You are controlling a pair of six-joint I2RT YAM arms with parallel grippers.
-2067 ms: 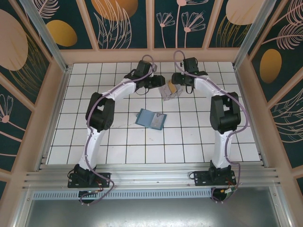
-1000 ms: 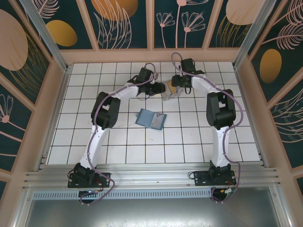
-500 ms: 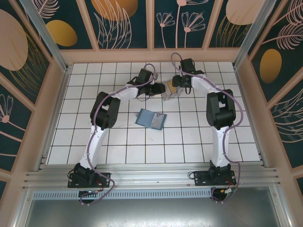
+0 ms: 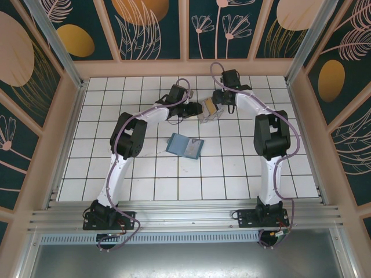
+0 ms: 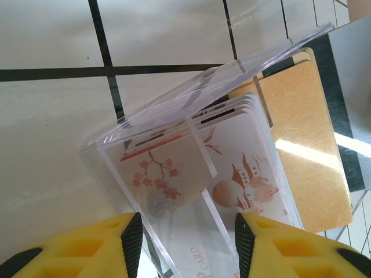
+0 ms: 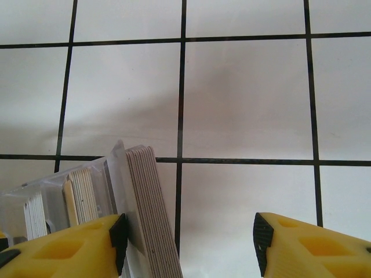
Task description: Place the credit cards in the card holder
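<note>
We see the card holder (image 4: pixel 185 145) lying open mid-table (image 4: pixel 116 116). Nearer the far edge, our left gripper (image 5: pixel 185 243) clamps a clear case (image 5: pixel 174 116) of credit cards (image 5: pixel 249 162). Our right gripper (image 6: pixel 185 237), jaws spread, has a stack of them beside one finger.

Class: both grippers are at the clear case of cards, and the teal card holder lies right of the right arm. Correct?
No. The top external view shows the teal card holder lying between the left arm and the right arm; the rest stands.
</note>
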